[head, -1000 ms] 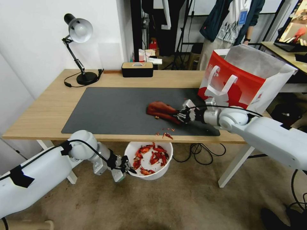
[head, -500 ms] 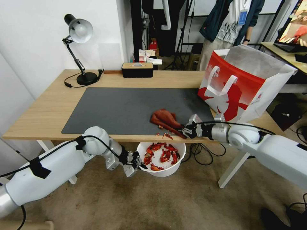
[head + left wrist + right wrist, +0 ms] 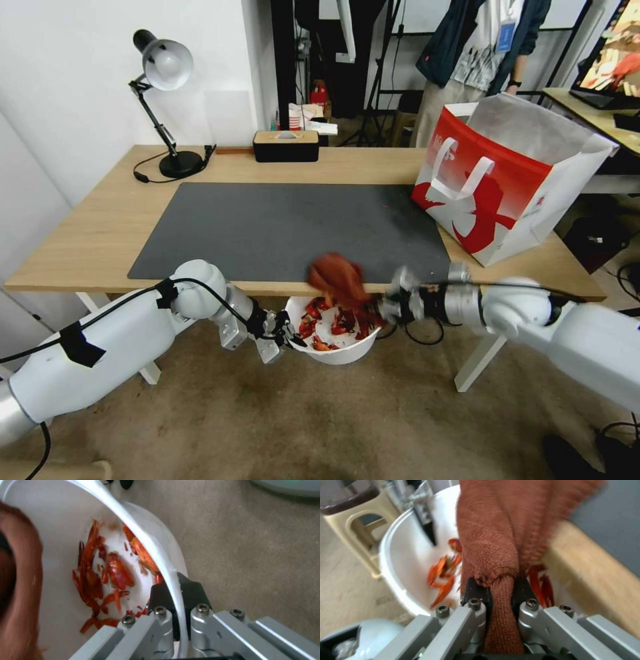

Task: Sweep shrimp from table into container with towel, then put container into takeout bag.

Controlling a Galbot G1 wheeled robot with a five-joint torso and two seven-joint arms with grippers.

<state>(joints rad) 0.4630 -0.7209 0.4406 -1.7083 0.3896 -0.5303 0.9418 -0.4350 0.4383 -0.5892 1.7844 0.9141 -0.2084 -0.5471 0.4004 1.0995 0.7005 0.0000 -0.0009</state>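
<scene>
My left gripper [image 3: 288, 337] holds the white tub [image 3: 347, 353] just below the desk's [image 3: 87, 233] front edge, jaws pinching its rim, red shrimp [image 3: 327, 327] piled inside. My right gripper [image 3: 387, 308] has its jaws pressed on the brown towel [image 3: 340, 280], which hangs over the tub at the desk edge. Farther back, the red-and-white bag [image 3: 507, 187] stands on the desk's right end.
</scene>
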